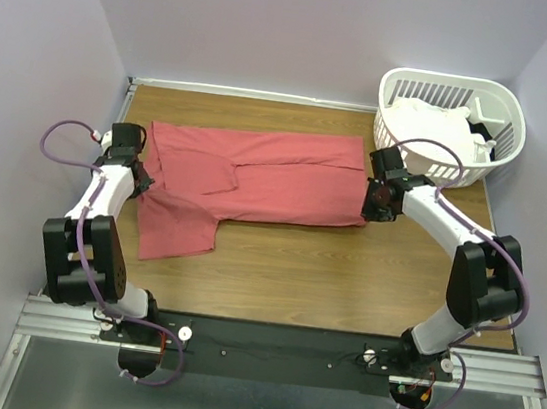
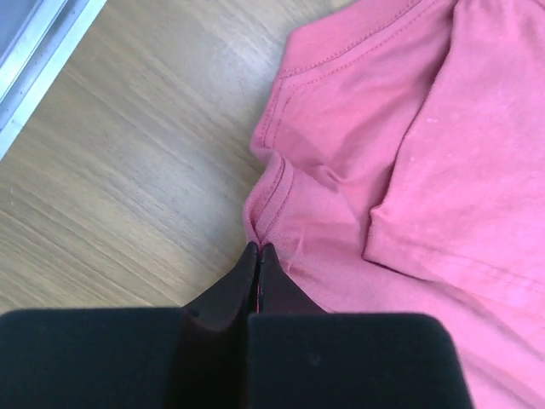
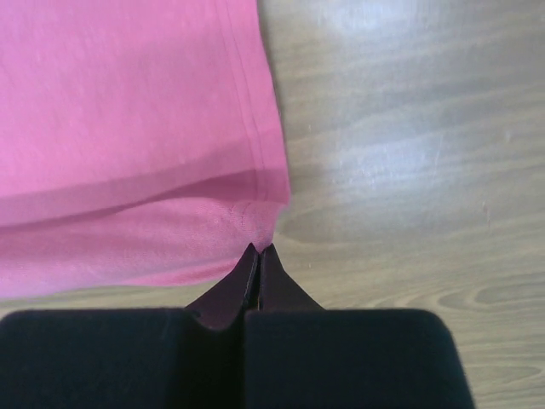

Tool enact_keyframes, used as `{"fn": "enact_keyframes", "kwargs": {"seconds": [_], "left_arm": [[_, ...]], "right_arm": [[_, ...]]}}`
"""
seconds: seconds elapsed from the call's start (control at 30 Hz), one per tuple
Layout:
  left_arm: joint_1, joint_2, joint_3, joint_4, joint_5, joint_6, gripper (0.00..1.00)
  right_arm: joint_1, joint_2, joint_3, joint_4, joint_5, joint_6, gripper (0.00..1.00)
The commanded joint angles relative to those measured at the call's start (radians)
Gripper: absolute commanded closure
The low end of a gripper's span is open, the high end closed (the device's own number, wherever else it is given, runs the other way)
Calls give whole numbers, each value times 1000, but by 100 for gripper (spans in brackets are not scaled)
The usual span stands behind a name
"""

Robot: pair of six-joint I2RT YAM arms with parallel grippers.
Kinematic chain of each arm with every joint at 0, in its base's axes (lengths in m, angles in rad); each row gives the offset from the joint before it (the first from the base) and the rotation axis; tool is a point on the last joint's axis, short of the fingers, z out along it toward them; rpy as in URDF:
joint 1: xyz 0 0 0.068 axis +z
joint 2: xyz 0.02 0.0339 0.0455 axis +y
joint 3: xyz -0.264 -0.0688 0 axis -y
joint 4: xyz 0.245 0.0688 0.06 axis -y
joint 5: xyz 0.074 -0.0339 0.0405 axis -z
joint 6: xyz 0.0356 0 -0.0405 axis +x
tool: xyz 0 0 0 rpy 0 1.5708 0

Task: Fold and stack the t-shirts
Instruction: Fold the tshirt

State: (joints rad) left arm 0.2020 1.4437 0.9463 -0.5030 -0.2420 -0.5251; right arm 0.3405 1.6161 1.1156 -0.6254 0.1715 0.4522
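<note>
A coral-red t-shirt (image 1: 267, 178) lies spread across the wooden table, partly folded lengthwise, with one sleeve hanging toward the near left. At its left end my left gripper (image 1: 144, 179) is shut on the shirt's edge by the collar seam; in the left wrist view the gripper (image 2: 258, 247) pinches a pucker of red t-shirt (image 2: 409, 153) fabric. My right gripper (image 1: 366, 214) is shut on the near right hem corner; in the right wrist view its tips (image 3: 259, 249) bite the red t-shirt (image 3: 128, 128). White t-shirts (image 1: 435, 125) lie bunched in the basket.
A white slatted laundry basket (image 1: 508, 116) stands at the back right corner, just behind the right arm. Bare wood (image 1: 325, 272) stretches in front of the shirt. Purple walls close in the table at the back and on both sides.
</note>
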Motion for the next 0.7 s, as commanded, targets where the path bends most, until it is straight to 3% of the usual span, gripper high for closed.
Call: {"fn": "enact_keyframes", "kwargs": {"seconds": [0.0, 0.67], "left_arm": [[14, 33, 51, -29, 7, 13, 100], [20, 184, 184, 29, 76, -1, 100]], "right_arm": [[-15, 71, 78, -40, 52, -30, 99], [-29, 249, 269, -25, 158, -32, 99]]}}
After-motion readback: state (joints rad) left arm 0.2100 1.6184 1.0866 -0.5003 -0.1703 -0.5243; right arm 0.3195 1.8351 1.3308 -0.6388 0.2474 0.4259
